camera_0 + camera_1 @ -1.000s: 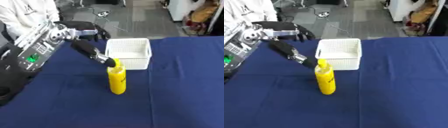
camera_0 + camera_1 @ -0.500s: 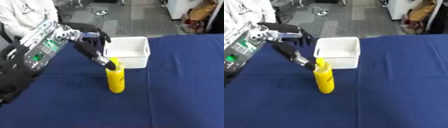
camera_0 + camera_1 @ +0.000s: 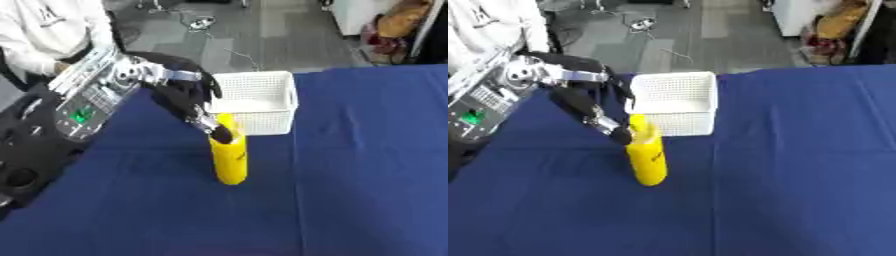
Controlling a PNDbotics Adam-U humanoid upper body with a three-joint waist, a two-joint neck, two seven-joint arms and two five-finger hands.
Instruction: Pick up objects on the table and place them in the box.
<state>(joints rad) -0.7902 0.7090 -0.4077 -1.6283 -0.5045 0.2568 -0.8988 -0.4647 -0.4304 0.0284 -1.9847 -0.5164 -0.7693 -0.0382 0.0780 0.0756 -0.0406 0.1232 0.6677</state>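
Because the yellow bottle [image 3: 229,157] stands tall and narrow on the blue table [image 3: 350,175], just left of the middle of the frame, the plainest risk is that it tips over. The left hand [image 3: 188,97] reaches in from the upper left, and one dark fingertip [image 3: 220,134] meets the bottle right at its cap, high above its base, so a sideways nudge there would likely topple it rather than lift it. Whether the fingers are wrapped round the neck or only touching it, I cannot tell; one finger [image 3: 210,85] arches over toward the basket and nothing shows clearly clamped on the bottle. If the hold is only on the cap, the bottle could also slip out or swing on the way up. The white basket [image 3: 258,102] sits just behind the bottle, toward the upper middle, its near wall almost touching the bottle's top, so the carry is short, but the bottle must rise above that rim first; dragging it across would catch the wall and shove the light basket away. The right hand shows in neither view. A person in white sits at the upper left edge, clear of the table, and the cloth to the right lies open.
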